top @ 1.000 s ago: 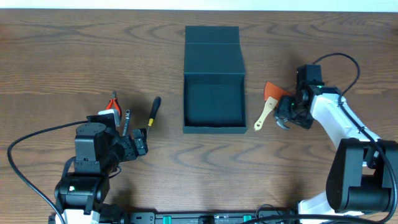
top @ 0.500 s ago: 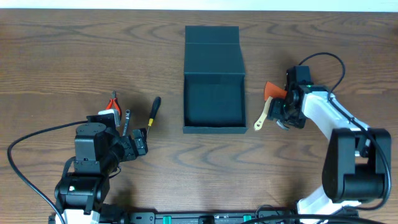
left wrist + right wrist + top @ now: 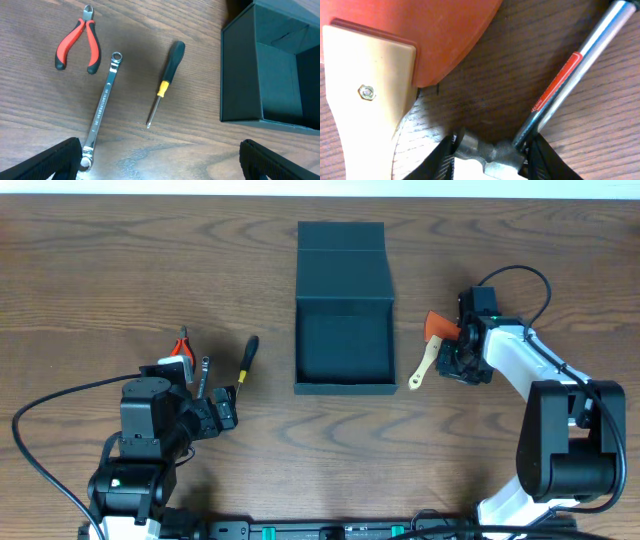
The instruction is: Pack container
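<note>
On the brown wood-grain worktop, the dark teal-black rigid square container is found at the middle, standing open with its flap lid laid back on the far side and nothing seen inside it. The right pincer is set to the container's right, its jaws drawn in narrow against both sides of the head of the small steel-shafted hammer, which is marked with a red label. The left pincer is held wide and empty over the near end of the long silver wrench. Trouble is most to be expected from the right-hand grip. The hammer is taken at its head, so the long shaft is left unsupported to one side. Once lifted, it could be swung or twisted in the jaws, or let slip altogether. The shaft could then be knocked against the container's right-hand wall, and the box, judged light, could be shoved out of place. The orange-bladed scraper with a pale wooden handle lies just beside the hammer's head and could be caught and dragged along. The black-and-yellow screwdriver and the red-handled pliers lie well apart and are not judged to be endangered.
</note>
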